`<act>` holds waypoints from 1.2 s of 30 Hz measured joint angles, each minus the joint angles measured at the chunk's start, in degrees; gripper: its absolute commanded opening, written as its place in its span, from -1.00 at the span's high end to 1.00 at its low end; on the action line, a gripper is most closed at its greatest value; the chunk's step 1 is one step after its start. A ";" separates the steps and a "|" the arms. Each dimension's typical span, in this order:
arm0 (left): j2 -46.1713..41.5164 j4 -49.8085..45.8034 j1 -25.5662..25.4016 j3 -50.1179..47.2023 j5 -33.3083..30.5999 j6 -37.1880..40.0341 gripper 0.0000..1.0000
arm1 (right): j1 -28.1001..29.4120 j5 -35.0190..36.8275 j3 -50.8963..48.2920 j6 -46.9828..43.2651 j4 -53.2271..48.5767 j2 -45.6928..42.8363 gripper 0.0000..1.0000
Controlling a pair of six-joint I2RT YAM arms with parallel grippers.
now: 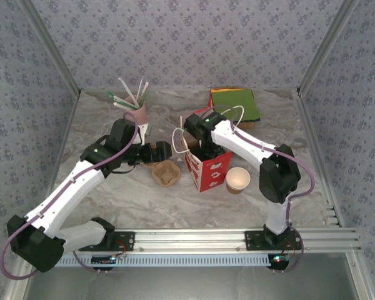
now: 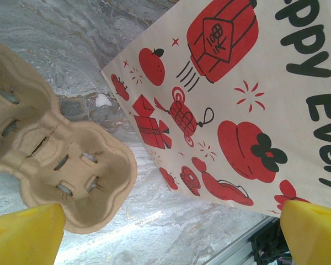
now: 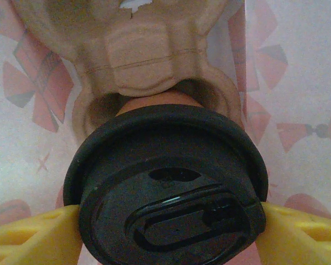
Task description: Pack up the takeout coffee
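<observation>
The takeout coffee point(image 3: 165, 187), a brown cup under a black lid, sits in a pocket of a cardboard carrier point(image 3: 143, 61) inside the red-and-white paper bag point(image 1: 207, 172). My right gripper point(image 3: 168, 221) reaches down into the bag, and its yellow fingertips point(image 3: 38, 232) press on both sides of the lid. My left gripper point(image 2: 171, 237) is open with nothing between its fingers. It hovers well above the table between a second cardboard carrier point(image 2: 55, 160) and the bag's printed side point(image 2: 237, 99).
A lidless brown cup point(image 1: 238, 180) stands right of the bag. A pink cup of straws point(image 1: 137, 115) is at the back left, and a stack of coloured napkins point(image 1: 235, 103) at the back right. The loose carrier point(image 1: 165, 173) lies just left of the bag.
</observation>
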 measured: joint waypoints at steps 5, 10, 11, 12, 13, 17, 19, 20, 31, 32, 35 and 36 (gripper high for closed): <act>-0.11 0.00 0.00 0.00 0.00 0.00 -1.00 | 0.07 0.00 0.00 0.02 0.00 0.00 -0.62; -0.11 0.00 0.00 0.00 0.00 0.00 -1.00 | 0.11 0.00 0.00 0.22 0.00 0.00 -0.62; -0.11 0.00 0.00 0.00 0.00 0.00 -1.00 | 0.11 0.00 0.00 0.24 0.00 0.00 -0.62; -0.11 0.00 0.00 0.00 0.00 0.00 -1.00 | 0.11 0.00 0.00 0.24 0.00 0.00 -0.62; -0.11 0.00 0.00 0.00 0.00 0.00 -1.00 | 0.11 0.00 0.00 0.28 0.00 0.00 -0.62; -0.11 0.00 0.00 0.00 0.00 0.00 -1.00 | 0.11 0.00 0.00 0.39 0.00 0.00 -0.62; -0.11 0.00 0.00 0.00 0.00 0.00 -1.00 | 0.13 -0.02 0.00 0.39 0.00 0.00 -0.63; -0.11 0.00 0.00 0.00 0.00 0.02 -0.99 | 0.15 0.00 0.00 0.39 0.00 0.00 -0.63; -0.11 0.00 0.00 0.00 0.00 0.00 -0.99 | 0.44 0.00 0.00 0.42 0.00 0.00 -0.65; -0.11 0.00 0.00 0.00 0.00 0.00 -1.00 | 0.46 0.00 0.00 0.42 0.00 0.00 -0.65; -0.11 0.00 0.00 0.00 0.00 0.02 -1.00 | 0.50 0.00 0.00 0.44 0.00 0.00 -0.66; -0.11 0.00 0.00 0.00 0.00 0.00 -0.99 | 0.50 0.00 0.00 0.44 0.00 0.00 -0.66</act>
